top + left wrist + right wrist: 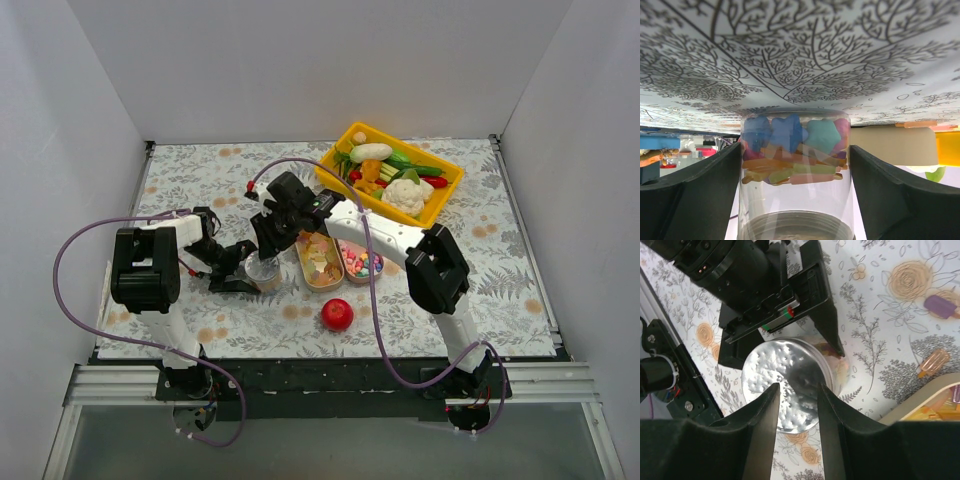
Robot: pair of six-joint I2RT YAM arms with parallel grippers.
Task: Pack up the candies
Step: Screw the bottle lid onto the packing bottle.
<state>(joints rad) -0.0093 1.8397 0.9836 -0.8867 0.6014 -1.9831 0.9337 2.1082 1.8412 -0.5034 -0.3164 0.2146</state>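
Note:
A clear jar (pixel 263 271) with a silver lid (pixel 775 365) stands on the floral mat, left of two oval trays. My left gripper (pixel 795 147) is shut on the jar's sides. Through the glass I see candies (pixel 790 167): orange, yellow and pink sticks on top of blue and teal stars. My right gripper (pixel 798 387) hovers just above the lid, jaws apart, with nothing between them. More candies (pixel 320 258), amber and orange, fill the left tray (pixel 303 268). Small multi-coloured pieces lie in the right tray (pixel 347 277).
A glossy red toy fruit (pixel 337 314) lies in front of the trays. A yellow bin (pixel 447 190) of toy vegetables stands at the back right. White walls enclose the mat on three sides, and purple cables loop from both arms.

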